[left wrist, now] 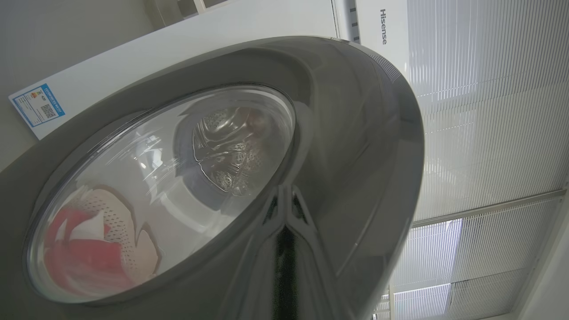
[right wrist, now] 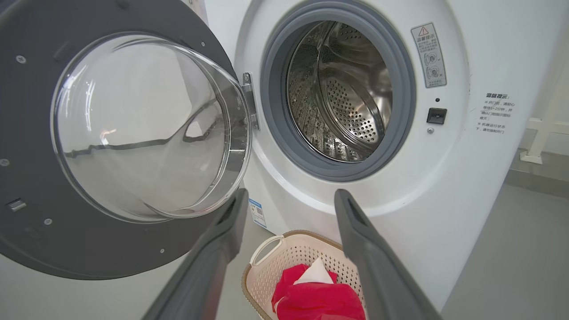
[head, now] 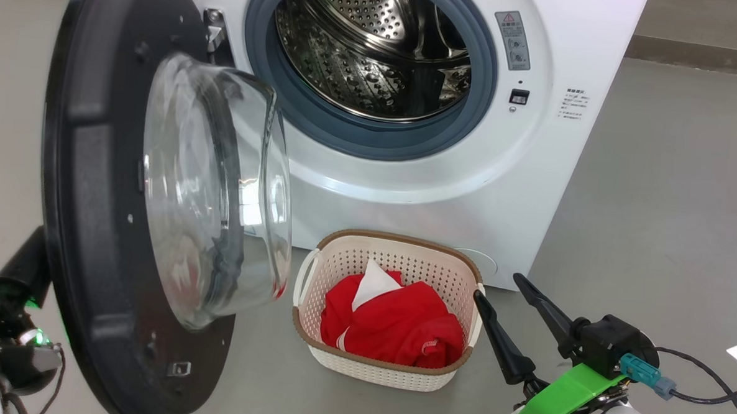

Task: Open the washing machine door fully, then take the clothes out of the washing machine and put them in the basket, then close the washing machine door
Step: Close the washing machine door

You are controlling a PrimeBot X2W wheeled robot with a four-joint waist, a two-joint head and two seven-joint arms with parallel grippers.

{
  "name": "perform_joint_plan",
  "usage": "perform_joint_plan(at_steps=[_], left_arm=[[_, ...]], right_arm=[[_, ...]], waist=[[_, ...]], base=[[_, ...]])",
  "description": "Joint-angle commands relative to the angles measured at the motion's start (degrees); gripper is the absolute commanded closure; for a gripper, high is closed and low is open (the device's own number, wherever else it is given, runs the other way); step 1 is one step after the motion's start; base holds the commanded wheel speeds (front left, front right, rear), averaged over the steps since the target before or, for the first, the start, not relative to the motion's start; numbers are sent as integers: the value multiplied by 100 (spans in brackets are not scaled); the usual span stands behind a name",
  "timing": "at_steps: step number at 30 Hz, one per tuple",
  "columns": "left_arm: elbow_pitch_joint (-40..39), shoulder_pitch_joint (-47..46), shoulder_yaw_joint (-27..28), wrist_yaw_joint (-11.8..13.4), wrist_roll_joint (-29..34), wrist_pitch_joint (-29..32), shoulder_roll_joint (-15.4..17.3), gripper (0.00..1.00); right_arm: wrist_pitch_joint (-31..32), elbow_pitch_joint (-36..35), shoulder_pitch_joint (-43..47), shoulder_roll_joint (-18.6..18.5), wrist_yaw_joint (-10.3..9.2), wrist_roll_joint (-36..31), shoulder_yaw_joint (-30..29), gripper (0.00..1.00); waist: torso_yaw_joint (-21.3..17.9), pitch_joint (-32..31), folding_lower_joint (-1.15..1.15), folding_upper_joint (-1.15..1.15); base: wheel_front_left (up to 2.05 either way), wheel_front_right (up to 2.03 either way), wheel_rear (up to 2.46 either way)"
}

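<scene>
Black-rimmed washing machine door stands open, its outer face facing the left gripper, jaws pressed together. The right gripper has jaws spread.

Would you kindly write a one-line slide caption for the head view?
Door open, drum empty, red clothes in the basket; right gripper hovers beside it, jaws open.

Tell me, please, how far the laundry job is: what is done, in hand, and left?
Done: the washing machine door stands wide open, the clothes lie in the basket, and the drum looks empty. In hand: the left end effector, shut, is at the door's outer rim; the right end effector hangs open and empty beside the basket. Left: closing the door.
</scene>
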Motion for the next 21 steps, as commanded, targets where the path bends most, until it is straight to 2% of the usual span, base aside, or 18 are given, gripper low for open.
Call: perform_joint_plan(at_steps=[1,21], left_arm=[[-205,11,30,-4,-59,77,90,100],[-497,442,-671,36,-764,-372,32,100]], right_arm=[[-37,-122,-92,-5,2,61,106,0],[-37,-74,-60,-23,2,114,190,0]], waist=[[-11,-3,0,0],[-312,-127,0,0]], base=[[0,0,0],[0,0,0]])
